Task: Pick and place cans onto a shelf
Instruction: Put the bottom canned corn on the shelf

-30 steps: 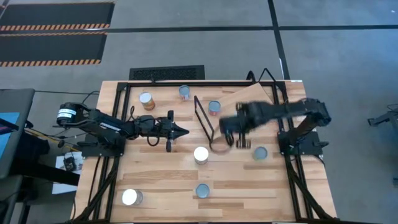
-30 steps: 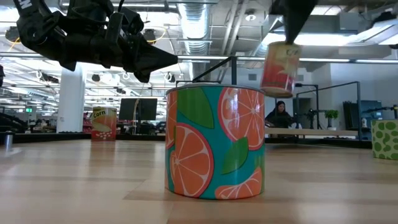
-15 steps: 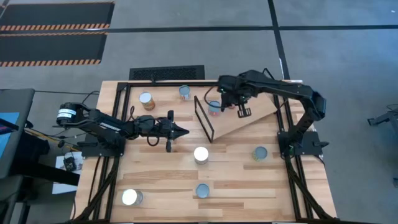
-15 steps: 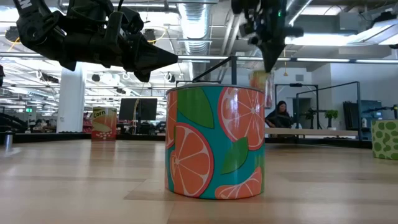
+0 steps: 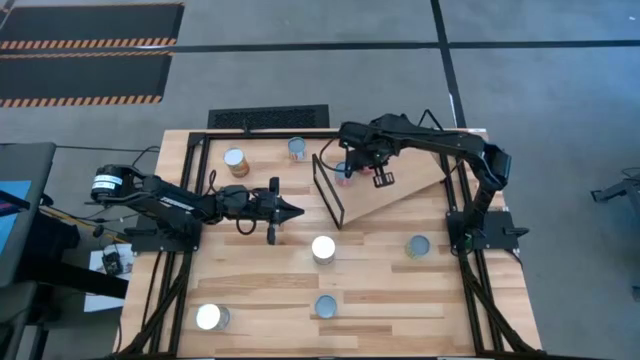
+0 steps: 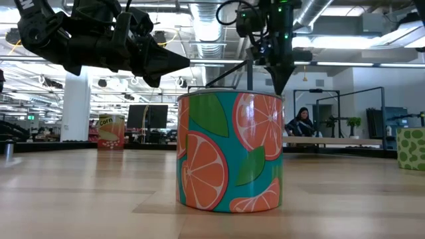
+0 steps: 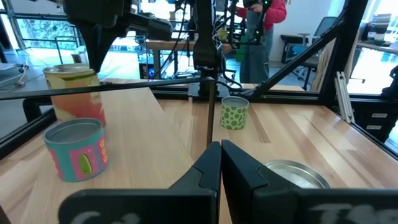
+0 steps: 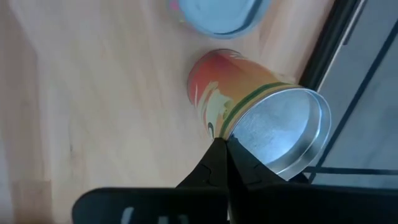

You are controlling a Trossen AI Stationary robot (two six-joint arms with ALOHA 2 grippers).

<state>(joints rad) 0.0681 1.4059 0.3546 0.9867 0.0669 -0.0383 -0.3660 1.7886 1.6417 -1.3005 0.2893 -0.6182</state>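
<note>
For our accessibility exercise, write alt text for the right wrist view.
The right gripper, shut on a can's silver rim, holds the orange-labelled can over the light-wood shelf. Another can with a bluish top stands just beyond it, beside a black frame bar.

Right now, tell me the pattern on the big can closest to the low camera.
Orange slices and green leaves on teal can; the low view shows it best.
</note>
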